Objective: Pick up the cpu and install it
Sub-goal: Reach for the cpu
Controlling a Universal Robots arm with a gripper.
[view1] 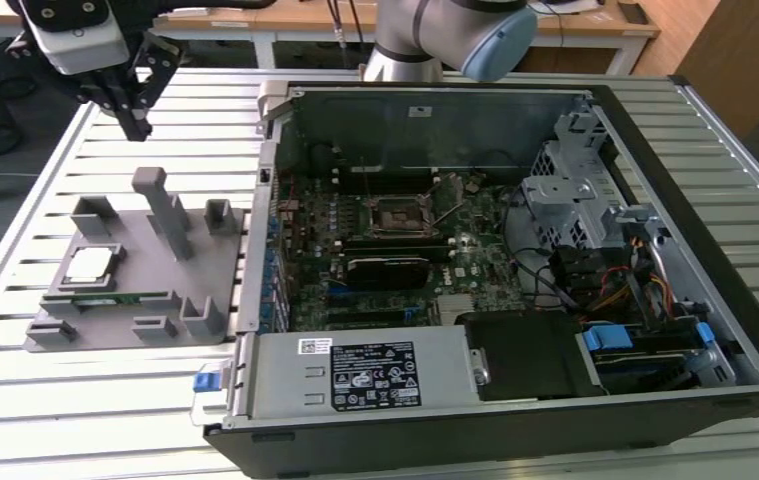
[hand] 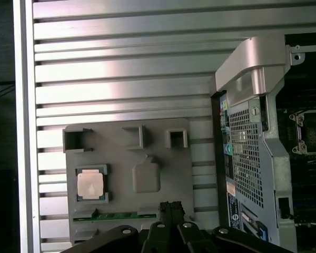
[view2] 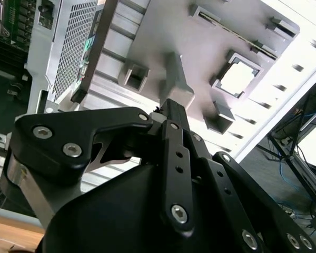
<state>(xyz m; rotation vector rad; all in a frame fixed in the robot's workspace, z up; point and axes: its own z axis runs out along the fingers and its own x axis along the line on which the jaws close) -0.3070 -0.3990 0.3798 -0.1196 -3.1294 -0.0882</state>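
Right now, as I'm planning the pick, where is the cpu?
The cpu sits in a square recess of the grey fixture plate at the exterior view's left, beside the green memory stick and outside the open computer case.

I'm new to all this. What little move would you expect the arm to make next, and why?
Probably shift the end effector across until it is over the cpu. The cpu lies untouched in its pocket on the gray holder, while the end effector hangs high, empty and shut, off to the side of that pocket.
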